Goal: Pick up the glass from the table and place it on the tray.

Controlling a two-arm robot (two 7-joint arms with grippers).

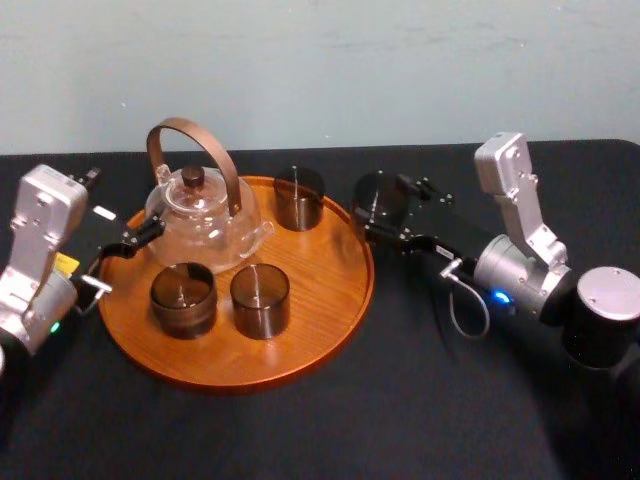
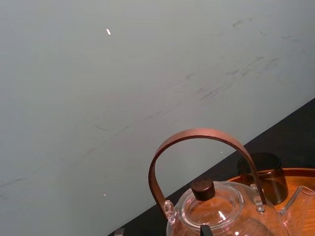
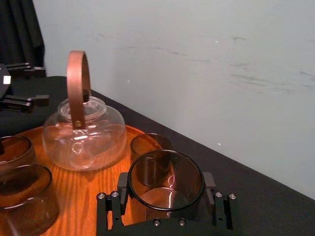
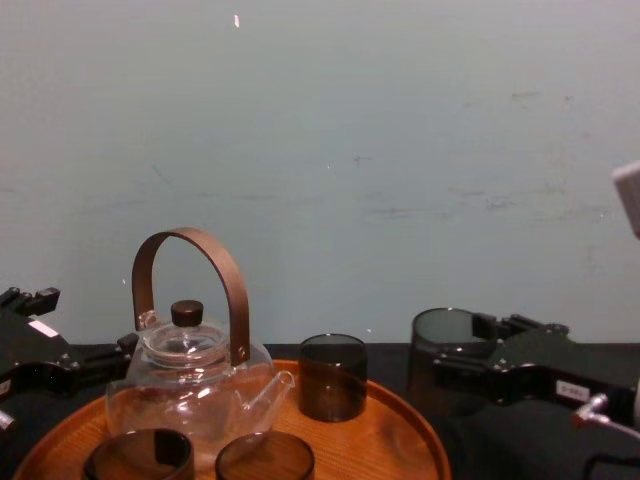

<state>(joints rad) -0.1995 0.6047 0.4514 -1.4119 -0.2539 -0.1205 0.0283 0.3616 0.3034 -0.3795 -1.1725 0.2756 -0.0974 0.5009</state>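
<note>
A dark smoky glass [image 1: 381, 197] sits between the fingers of my right gripper [image 1: 372, 214], which is shut on it just past the right rim of the round wooden tray [image 1: 330, 330]. The right wrist view shows the glass [image 3: 166, 172] upright, clamped on both sides by the black fingers [image 3: 220, 209], with the tray [image 3: 98, 196] right behind it. From the chest, the glass [image 4: 445, 360] stands at the tray's right edge [image 4: 405, 435]; I cannot tell whether it touches the black table [image 1: 420, 400]. My left gripper [image 1: 125, 210] rests open at the tray's left side.
A glass teapot [image 1: 205, 215] with a brown arched handle stands on the tray's back left. Three more dark glasses stand on the tray: one at the back [image 1: 299, 197] and two at the front [image 1: 183, 298] [image 1: 260, 300]. The tray's right half has bare wood.
</note>
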